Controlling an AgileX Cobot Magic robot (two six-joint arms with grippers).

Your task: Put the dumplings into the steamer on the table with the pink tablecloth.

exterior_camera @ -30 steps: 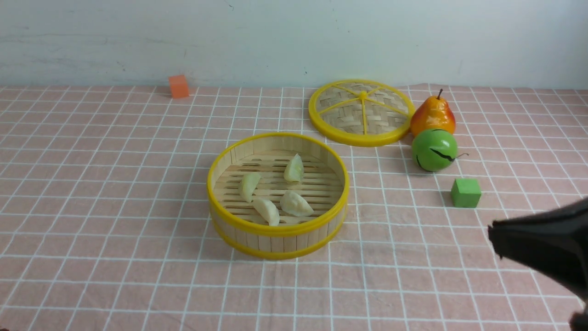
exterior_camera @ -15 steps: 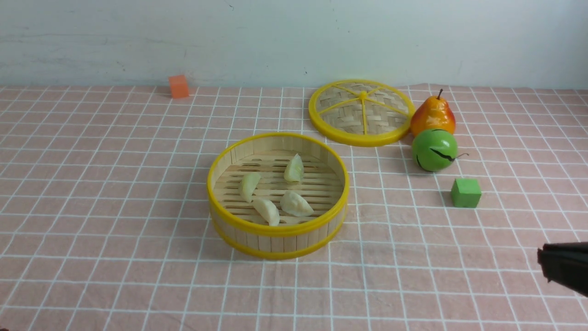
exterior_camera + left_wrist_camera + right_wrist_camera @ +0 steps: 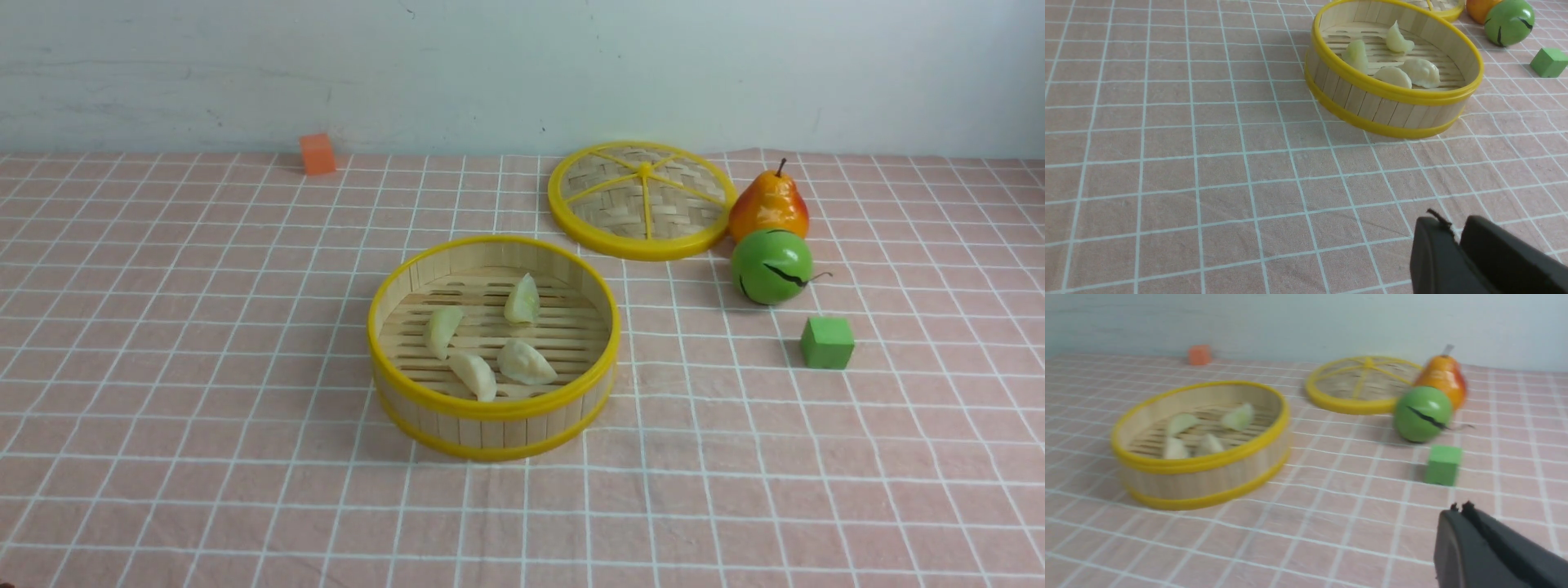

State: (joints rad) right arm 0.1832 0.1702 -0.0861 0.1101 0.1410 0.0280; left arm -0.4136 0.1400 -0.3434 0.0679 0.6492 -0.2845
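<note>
The steamer [image 3: 492,425], a round bamboo basket with yellow rims, stands mid-table on the pink tablecloth [image 3: 163,327]. Several pale dumplings [image 3: 526,363] lie on its slotted floor. It also shows in the left wrist view [image 3: 1392,112] and the right wrist view [image 3: 1208,479], with dumplings [image 3: 1423,72] inside. Neither arm shows in the front view. My left gripper [image 3: 1457,226] is partly open and empty, low over the cloth, nearer me than the steamer. My right gripper [image 3: 1459,508] is shut and empty, over the cloth on the near side of the green cube.
The woven yellow-rimmed lid [image 3: 642,200] lies at the back right. Beside it stand a pear [image 3: 769,204] and a green round fruit [image 3: 771,266]. A green cube [image 3: 828,342] sits in front of them. An orange cube [image 3: 317,153] stands by the back wall.
My right arm has drawn back toward the lower right and left the front view. The steamer and dumplings have not moved.
</note>
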